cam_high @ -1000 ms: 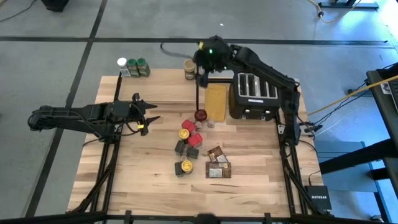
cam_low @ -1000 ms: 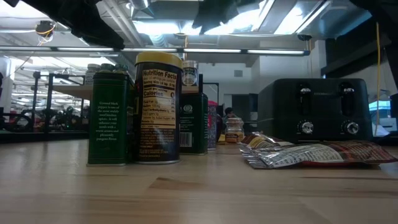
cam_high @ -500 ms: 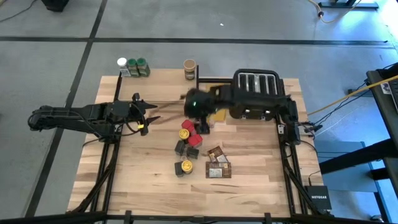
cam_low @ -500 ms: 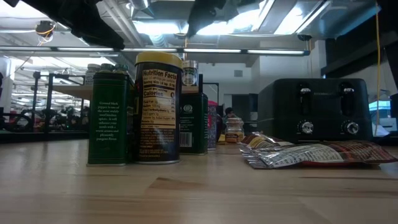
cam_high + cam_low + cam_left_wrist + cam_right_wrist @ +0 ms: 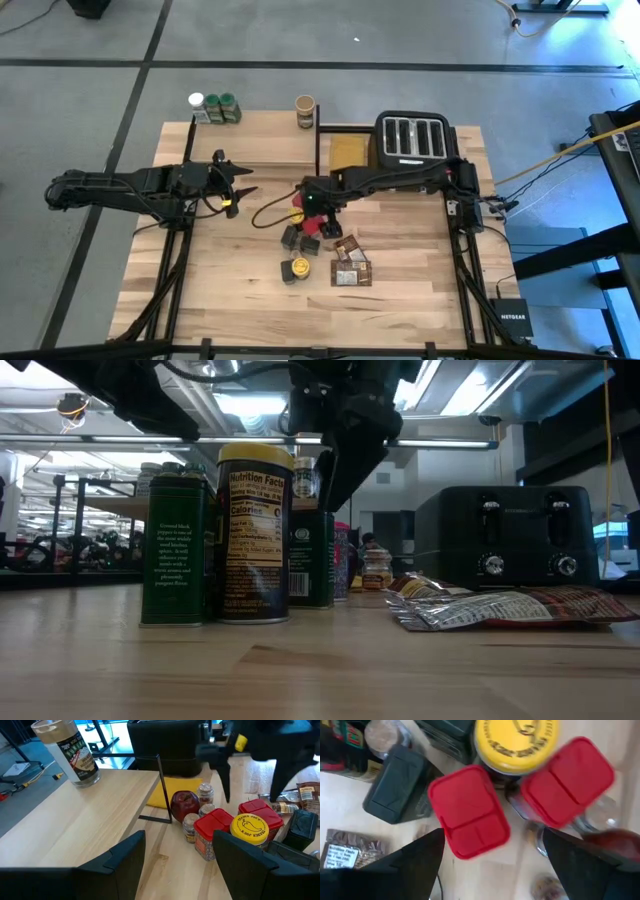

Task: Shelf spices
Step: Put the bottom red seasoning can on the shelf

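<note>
Two square red plastic lids [image 5: 469, 810] and a round yellow one [image 5: 515, 737] are seen directly beneath the right gripper [image 5: 315, 207], whose jaws are spread open above the clustered spices [image 5: 303, 238] at mid-desk. Jars below the lids are largely hidden. The light-wood shelf [image 5: 255, 150] stands behind, and the left gripper [image 5: 243, 183] is held open beside it.

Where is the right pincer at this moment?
In the high view the right pincer hangs open mid-table over the cluster of spices, above a red-lidded jar and beside the yellow-lidded jar.
</note>
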Robot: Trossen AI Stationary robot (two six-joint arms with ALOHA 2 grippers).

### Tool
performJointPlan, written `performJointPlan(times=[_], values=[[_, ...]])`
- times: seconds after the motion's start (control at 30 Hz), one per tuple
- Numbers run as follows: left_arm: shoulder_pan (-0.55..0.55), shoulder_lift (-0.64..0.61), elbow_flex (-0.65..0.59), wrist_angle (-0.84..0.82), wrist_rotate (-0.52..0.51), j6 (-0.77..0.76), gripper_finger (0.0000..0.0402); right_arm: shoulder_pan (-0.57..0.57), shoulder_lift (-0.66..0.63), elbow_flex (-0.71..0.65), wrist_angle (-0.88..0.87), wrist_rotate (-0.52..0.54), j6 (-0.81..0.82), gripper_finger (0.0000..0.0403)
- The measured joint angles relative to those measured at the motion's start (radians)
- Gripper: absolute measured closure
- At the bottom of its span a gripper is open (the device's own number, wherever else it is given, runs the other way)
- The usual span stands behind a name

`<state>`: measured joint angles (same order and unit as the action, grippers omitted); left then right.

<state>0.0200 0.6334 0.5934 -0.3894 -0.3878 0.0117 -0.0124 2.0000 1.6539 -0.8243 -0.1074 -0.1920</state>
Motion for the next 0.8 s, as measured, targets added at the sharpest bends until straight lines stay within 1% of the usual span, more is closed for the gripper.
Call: performJointPlan(times=[0.1, 0.23, 0.4, 0.57, 0.67, 0.8], values=[[0.0, 0.0, 0.0, 0.0, 0.0, -0.001, 0.0176, 0.009, 0.0, -0.039, 0.052, -0.039, -0.014, 0.0061], [0.0, 0.0, 0.0, -0.003, 0.0, -0.001, 0.0176, 0.022, 0.0, -0.08, 0.087, -0.062, -0.015, 0.0061], [0.0, 0.0, 0.0, -0.004, 0.0, -0.001, 0.0176, 0.027, 0.0, -0.128, 0.179, -0.055, -0.019, 0.0061], [0.0, 0.0, 0.0, -0.004, 0.0, -0.005, 0.0176, 0.025, 0.0, -0.141, 0.202, -0.016, -0.022, 0.0064], [0.0, 0.0, 0.0, -0.004, 0.0, -0.005, 0.0176, 0.025, 0.0, -0.141, 0.202, -0.013, -0.021, 0.0094], [0.0, 0.0, 0.0, -0.009, 0.0, -0.005, 0.0176, 0.025, 0.0, -0.141, 0.191, -0.006, -0.009, 0.0169]])
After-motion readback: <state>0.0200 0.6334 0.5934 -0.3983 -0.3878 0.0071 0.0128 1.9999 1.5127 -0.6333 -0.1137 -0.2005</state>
